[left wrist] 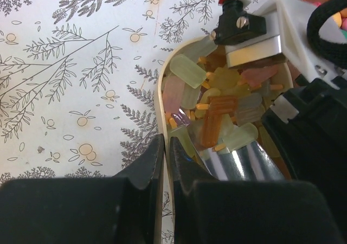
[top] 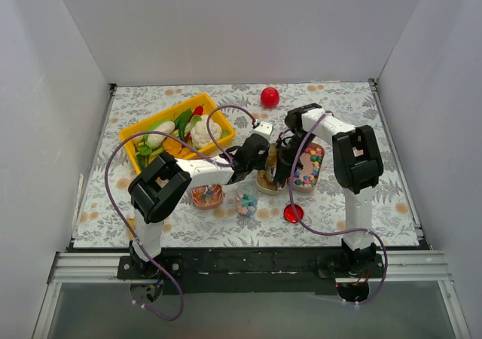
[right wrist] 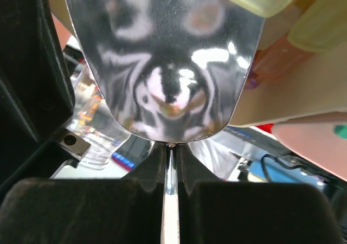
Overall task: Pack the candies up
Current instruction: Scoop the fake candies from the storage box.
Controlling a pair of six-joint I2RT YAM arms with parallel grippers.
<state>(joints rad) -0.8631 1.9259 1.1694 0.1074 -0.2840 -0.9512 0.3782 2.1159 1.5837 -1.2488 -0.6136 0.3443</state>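
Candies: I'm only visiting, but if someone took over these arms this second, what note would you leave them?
Left gripper: shut on the rim of the gummy bowl.
Right gripper: shut on the spoon handle, with the spoon tip in among the gummies.
Nearby: cup holding pastel candies, bead bowl on the right, third bowl on the left.
Done: some candies are in the cup.
Left: no scoop lifted yet. Raise a spoonful of gummies, probably towards the cup.
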